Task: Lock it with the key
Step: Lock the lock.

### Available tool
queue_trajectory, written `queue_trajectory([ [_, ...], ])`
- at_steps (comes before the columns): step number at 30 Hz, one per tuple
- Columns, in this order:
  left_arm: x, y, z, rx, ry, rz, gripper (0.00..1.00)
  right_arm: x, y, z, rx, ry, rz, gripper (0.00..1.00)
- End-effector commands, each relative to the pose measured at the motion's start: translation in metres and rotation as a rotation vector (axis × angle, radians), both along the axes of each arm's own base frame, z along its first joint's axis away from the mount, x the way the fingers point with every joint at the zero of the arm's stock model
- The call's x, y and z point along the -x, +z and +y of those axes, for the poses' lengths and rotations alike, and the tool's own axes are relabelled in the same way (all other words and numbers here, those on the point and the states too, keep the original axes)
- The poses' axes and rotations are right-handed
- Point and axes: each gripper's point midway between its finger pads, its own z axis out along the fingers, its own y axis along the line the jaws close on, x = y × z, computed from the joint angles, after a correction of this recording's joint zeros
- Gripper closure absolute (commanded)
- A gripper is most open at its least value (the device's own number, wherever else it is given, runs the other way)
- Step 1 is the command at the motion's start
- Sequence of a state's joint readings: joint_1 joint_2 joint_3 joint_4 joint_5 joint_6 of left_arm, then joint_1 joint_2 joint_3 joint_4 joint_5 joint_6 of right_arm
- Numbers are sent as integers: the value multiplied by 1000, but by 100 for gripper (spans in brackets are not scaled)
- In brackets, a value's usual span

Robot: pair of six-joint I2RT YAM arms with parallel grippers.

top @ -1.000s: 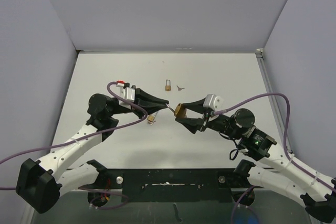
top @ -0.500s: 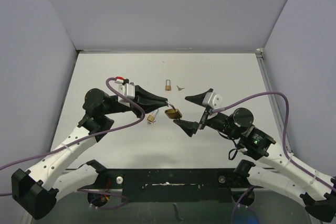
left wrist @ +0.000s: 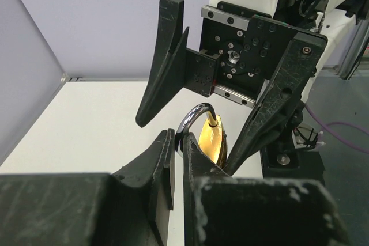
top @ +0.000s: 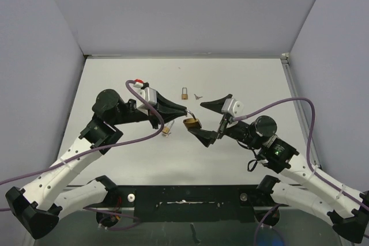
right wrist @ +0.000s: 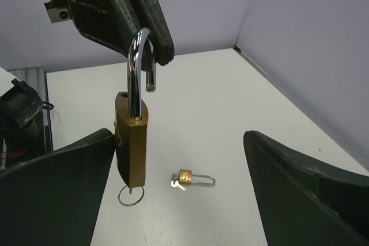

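Pinching a brass padlock (top: 192, 123) by its silver loop at the centre of the frame, with the left gripper (top: 185, 113) reaching in from the left, fingers pressed together. Spreading the right gripper (top: 198, 116) wide around the lock from the right, one finger above and one below. Lying on the white table (top: 248, 84): a small padlock (top: 184, 93) above centre, a key (top: 198, 95) just right of it, another small lock (top: 166, 130) below the left gripper.
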State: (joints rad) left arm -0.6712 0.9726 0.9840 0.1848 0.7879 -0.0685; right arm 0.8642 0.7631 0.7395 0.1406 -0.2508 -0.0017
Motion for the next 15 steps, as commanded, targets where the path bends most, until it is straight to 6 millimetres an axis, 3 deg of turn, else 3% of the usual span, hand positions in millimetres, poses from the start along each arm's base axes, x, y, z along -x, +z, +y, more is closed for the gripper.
queue_trajectory([
  [1, -6, 23, -1, -1, 67, -65, 100, 2, 41, 4, -107, 69, -65, 2],
  [6, -13, 19, -3, -11, 94, -64, 100, -3, 42, -1, -153, 166, -6, 0],
  [10, -21, 18, -2, -30, 138, -63, 100, -11, 41, -10, -192, 217, 54, 8],
  [15, -31, 16, -5, -42, 176, -64, 100, -7, 40, -4, -181, 280, 75, 15],
])
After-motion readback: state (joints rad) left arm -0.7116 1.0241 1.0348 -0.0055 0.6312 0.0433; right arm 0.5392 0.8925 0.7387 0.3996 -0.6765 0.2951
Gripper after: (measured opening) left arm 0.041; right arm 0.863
